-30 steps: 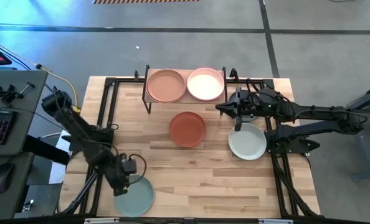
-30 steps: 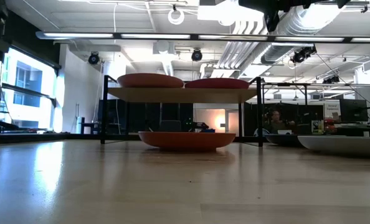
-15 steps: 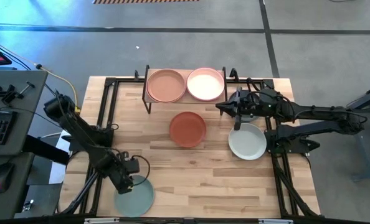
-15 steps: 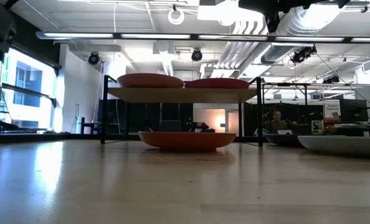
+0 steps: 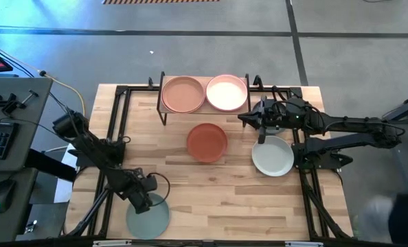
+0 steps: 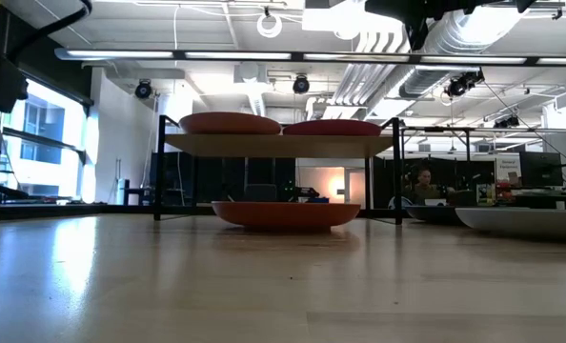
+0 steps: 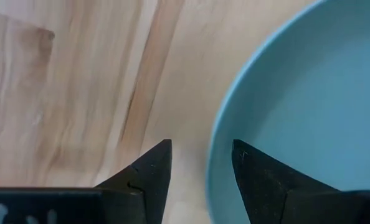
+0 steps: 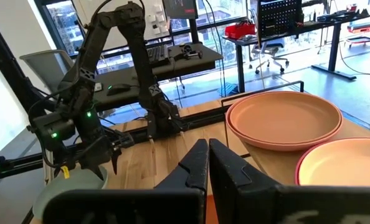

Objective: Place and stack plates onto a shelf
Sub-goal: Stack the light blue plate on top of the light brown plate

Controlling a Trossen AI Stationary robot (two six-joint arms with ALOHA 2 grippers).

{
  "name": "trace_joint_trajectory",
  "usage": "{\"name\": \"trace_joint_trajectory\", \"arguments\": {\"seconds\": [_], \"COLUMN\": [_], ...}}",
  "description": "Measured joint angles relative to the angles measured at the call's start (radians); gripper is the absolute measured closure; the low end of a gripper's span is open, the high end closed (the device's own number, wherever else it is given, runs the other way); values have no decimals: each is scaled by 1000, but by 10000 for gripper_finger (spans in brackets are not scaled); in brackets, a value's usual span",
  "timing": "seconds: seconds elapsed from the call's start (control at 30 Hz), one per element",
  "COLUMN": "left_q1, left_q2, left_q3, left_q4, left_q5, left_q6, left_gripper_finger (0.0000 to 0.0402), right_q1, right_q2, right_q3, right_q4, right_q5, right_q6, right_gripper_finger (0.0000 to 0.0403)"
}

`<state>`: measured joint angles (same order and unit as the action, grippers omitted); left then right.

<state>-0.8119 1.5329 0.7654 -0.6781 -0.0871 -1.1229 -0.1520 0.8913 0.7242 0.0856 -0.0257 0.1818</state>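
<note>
Our left end effector (image 7: 200, 165) sits low at the near left corner of the desk (image 5: 224, 185), its fingers parted and straddling the rim of the sage green plate (image 5: 149, 216); one finger is outside the rim over bare wood, the other inside over the plate's bowl. We judge this a grasp being set up, not yet a closed grip, since a gap shows on both sides of the rim in the left wrist view.

Working outward from the shelf (image 5: 205, 110): we see at least three plates already on its top, a stack of two peach plates (image 5: 183, 94) on the left and the light pink plate (image 5: 227, 92) on the right, side by side and touching or nearly so. We cannot tell from above whether the light pink one is a stack of more than one plate. The low view shows both as single rounded shapes on the shelf top.

Still on the desk are four plates: the terracotta plate (image 5: 207, 142) just in front of the shelf, the pale grey-white plate (image 5: 273, 156) toward the right, a dark grey one beyond it under the right arm, and the sage green one at the near left. So we count at least three placed and at least four left to move.

Our right end effector (image 5: 247, 119) hangs clenched and empty, just right of the shelf and above the far edge of the pale grey-white plate.
</note>
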Motion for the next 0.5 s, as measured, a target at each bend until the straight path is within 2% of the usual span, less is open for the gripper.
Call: {"name": "trace_joint_trajectory", "arguments": {"seconds": [0.5], "left_q1": [111], "left_q2": [-1], "left_q3": [0], "left_q4": [-4], "left_q5": [-14], "left_q6": [138], "left_gripper_finger": [377], "right_q1": [0], "right_q2": [0], "right_q3": [0], "right_q4": [0], "right_q5": [0], "right_q6": [-7], "right_gripper_finger": [402]}}
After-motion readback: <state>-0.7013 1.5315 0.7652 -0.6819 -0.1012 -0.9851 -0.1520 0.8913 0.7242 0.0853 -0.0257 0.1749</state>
